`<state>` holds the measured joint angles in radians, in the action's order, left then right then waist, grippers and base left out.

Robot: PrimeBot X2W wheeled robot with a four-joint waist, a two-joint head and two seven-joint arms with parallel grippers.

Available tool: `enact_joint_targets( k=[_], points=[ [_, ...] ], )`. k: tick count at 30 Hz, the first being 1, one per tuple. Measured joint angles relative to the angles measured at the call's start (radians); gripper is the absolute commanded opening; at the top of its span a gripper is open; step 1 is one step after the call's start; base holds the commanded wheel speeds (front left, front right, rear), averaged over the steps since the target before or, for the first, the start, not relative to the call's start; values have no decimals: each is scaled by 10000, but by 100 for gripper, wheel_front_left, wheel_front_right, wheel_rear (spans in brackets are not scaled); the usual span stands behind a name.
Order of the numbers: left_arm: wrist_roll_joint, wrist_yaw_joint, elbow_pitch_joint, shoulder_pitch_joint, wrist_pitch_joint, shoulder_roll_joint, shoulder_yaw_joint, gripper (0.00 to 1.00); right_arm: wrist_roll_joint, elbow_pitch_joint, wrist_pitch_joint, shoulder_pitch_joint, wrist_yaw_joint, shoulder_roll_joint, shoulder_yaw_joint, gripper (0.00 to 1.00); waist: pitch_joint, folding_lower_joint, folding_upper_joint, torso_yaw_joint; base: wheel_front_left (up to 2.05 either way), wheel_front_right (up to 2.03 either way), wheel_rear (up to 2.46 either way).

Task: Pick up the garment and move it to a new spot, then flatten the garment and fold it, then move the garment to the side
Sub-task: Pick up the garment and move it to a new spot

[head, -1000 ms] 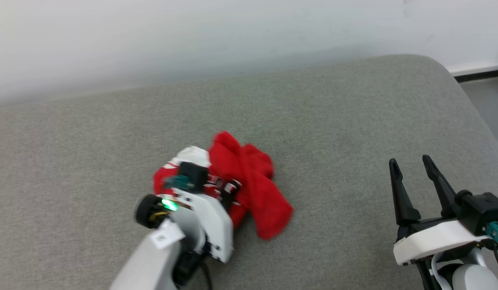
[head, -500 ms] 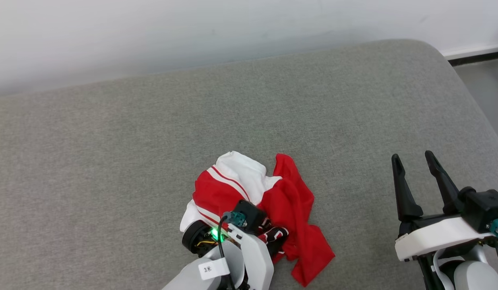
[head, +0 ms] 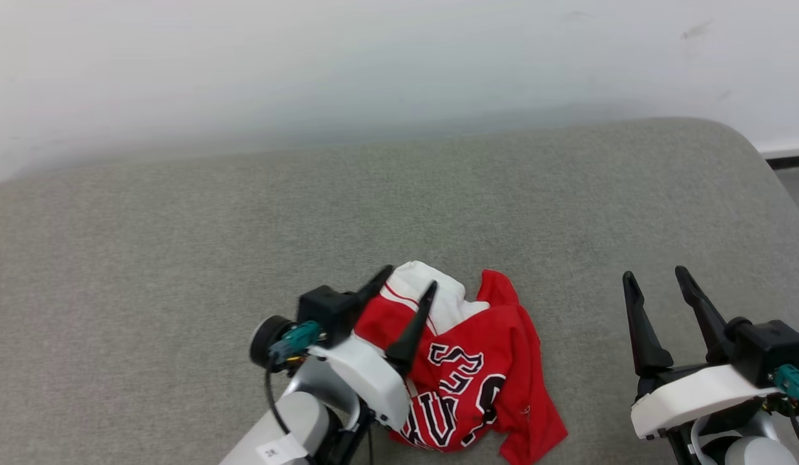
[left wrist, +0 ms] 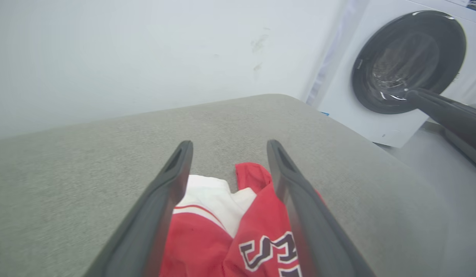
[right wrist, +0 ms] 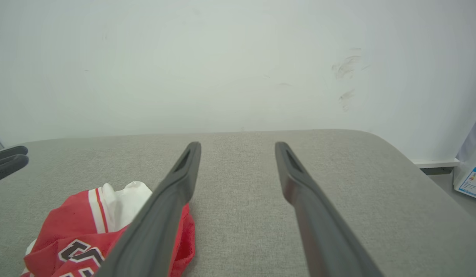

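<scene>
The garment (head: 477,381) lies in a crumpled heap on the grey padded surface (head: 438,194), near its front edge. It is red with a white striped sleeve (head: 438,297) at the far side and black white-outlined letters facing up. My left gripper (head: 409,284) hovers open well above the heap's left part, with nothing between its fingers. In the left wrist view the garment (left wrist: 222,238) shows below the spread left gripper (left wrist: 229,144). My right gripper (head: 655,276) stands open well to the right, apart from the garment (right wrist: 80,231), as the right wrist view (right wrist: 238,145) confirms.
A white wall runs behind the padded surface. The surface's rounded corner (head: 741,142) is at the far right, with floor beyond it. A white washing machine (left wrist: 407,65) with a dark round door stands off to the right.
My left gripper has opened and let go of the garment, which now rests on the surface with its letters up. The head view has shifted. The right gripper has stayed open.
</scene>
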<state>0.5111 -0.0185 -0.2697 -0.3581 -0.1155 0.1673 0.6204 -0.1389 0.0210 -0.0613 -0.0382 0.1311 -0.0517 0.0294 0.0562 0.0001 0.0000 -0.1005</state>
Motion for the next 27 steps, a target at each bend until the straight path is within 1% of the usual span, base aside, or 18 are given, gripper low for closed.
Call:
enact_joint_targets(
  k=[3, 8, 12, 19, 23, 27],
  points=[
    [-23, 458, 65, 225, -669, 111, -500, 100, 38, 36, 75, 52, 0, 4, -38, 100, -170, 0, 0, 201, 0, 0, 0],
    [19, 1246, 203, 800, -1258, 307, -1388, 100, 71, 52, 182, 296, 0, 2, -2, 100, -434, -1, 0, 457, 0, 0, 0],
    [-63, 1611, 447, 1316, -1421, 614, -2034, 100, 82, 82, 259, 437, 0, 4, 19, 100, -576, -1, 0, 580, 0, 0, 0],
    [-151, 1969, 892, 2179, -1446, 1072, -2936, 100, 159, 123, 418, 662, 0, 4, 98, 100, -735, -1, 0, 736, 0, 0, 0],
    [-182, 2077, 1166, 2703, -1448, 1267, -3287, 100, 157, 144, 462, 824, 0, 4, 127, 100, -837, -1, 0, 823, 0, 0, 0],
    [-176, 2077, 1302, 3081, -1459, 1432, -3438, 100, 155, 184, 537, 878, 0, 4, 169, 100, -903, -1, 0, 892, 0, 0, 0]
  ],
)
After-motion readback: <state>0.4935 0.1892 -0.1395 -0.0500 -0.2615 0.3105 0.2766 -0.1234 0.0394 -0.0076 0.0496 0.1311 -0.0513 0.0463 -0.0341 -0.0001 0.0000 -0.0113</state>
